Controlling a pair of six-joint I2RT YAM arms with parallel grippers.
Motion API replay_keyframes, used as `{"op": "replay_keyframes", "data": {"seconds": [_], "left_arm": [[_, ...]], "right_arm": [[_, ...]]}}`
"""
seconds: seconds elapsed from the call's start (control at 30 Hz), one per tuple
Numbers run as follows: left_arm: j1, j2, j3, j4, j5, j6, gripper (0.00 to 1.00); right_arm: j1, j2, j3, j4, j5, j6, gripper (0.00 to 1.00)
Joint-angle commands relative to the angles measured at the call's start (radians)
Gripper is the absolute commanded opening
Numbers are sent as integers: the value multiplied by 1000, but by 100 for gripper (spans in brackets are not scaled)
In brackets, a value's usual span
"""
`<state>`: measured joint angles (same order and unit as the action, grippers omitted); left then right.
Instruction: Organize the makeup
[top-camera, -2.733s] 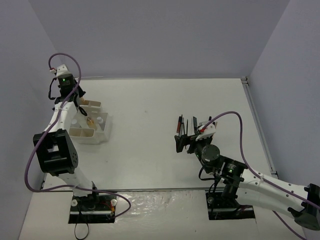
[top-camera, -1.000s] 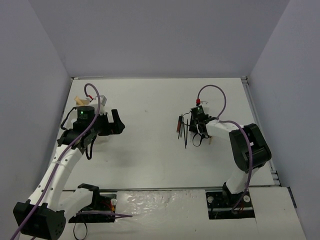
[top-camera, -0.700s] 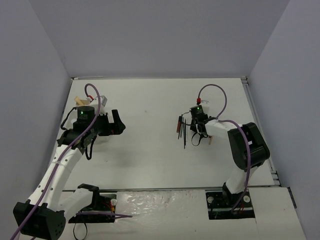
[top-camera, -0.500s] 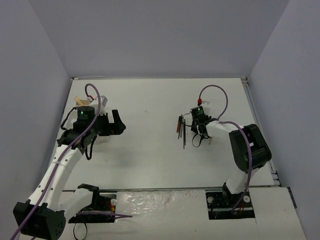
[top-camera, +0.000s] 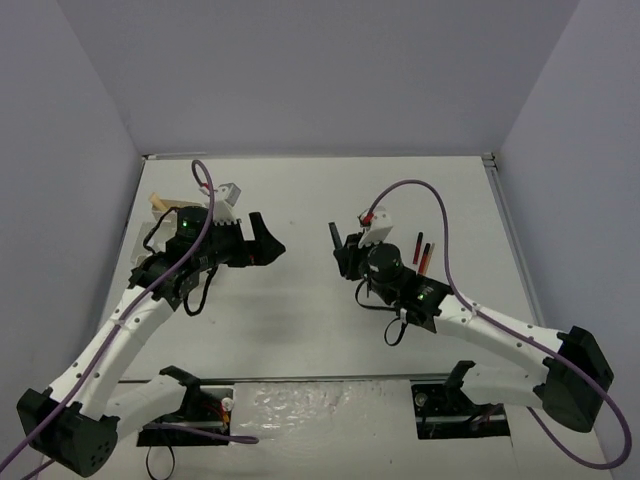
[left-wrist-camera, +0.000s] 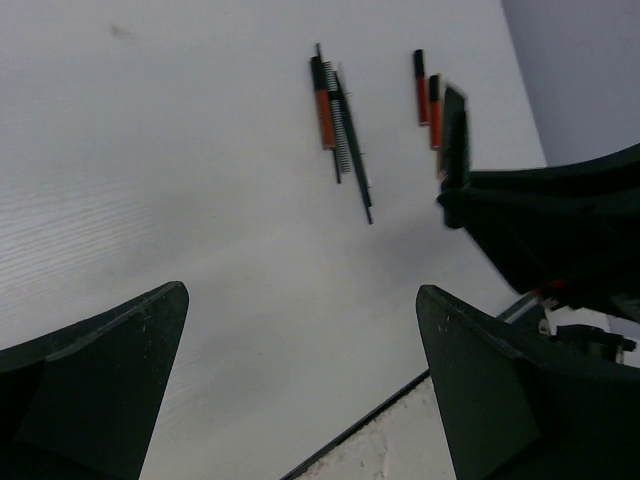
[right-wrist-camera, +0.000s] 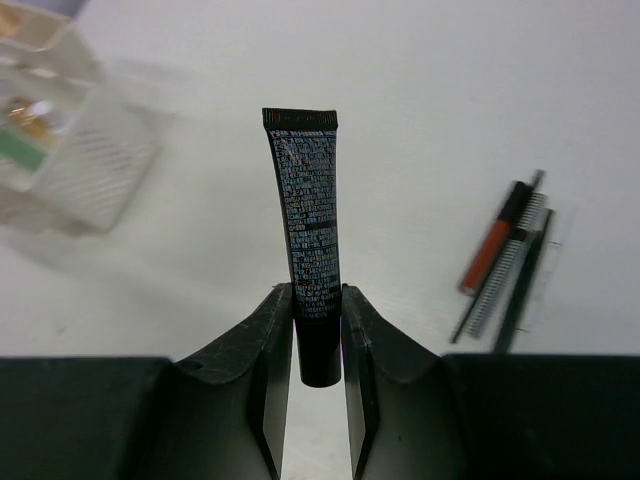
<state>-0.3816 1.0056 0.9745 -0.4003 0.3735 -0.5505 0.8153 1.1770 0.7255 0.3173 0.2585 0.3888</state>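
Observation:
My right gripper (right-wrist-camera: 315, 298) is shut on a black printed tube (right-wrist-camera: 308, 210), which stands upright between the fingers above the table. From above, that gripper (top-camera: 342, 257) hangs near the table's middle with the tube (top-camera: 333, 234) sticking out of it. Thin black pencils and an orange-and-black stick (right-wrist-camera: 505, 255) lie together on the table to its right. Two short red-and-black tubes (top-camera: 422, 251) lie further right. My left gripper (left-wrist-camera: 302, 295) is open and holds nothing; it hovers left of centre (top-camera: 268, 238), facing the pencils (left-wrist-camera: 338, 125).
The clear compartmented tray (right-wrist-camera: 80, 170) stands at the far left, with a green and a gold item in it. In the top view the left arm covers most of it; a tan stick (top-camera: 157, 201) pokes out behind. Walls enclose the table on three sides.
The right gripper has closed on the black tube, lifted it from the pile and swung left toward the middle. The left arm has moved right toward the centre, and its gripper has opened.

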Motion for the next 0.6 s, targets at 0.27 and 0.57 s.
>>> {"op": "replay_keyframes", "data": {"seconds": [0.27, 0.57], "left_arm": [[-280, 39, 200, 175, -220, -146, 97], [-362, 62, 178, 121, -384, -226, 92]], "right_arm": [[273, -77, -69, 386, -15, -81, 0], [309, -88, -77, 414, 8, -88, 3]]}}
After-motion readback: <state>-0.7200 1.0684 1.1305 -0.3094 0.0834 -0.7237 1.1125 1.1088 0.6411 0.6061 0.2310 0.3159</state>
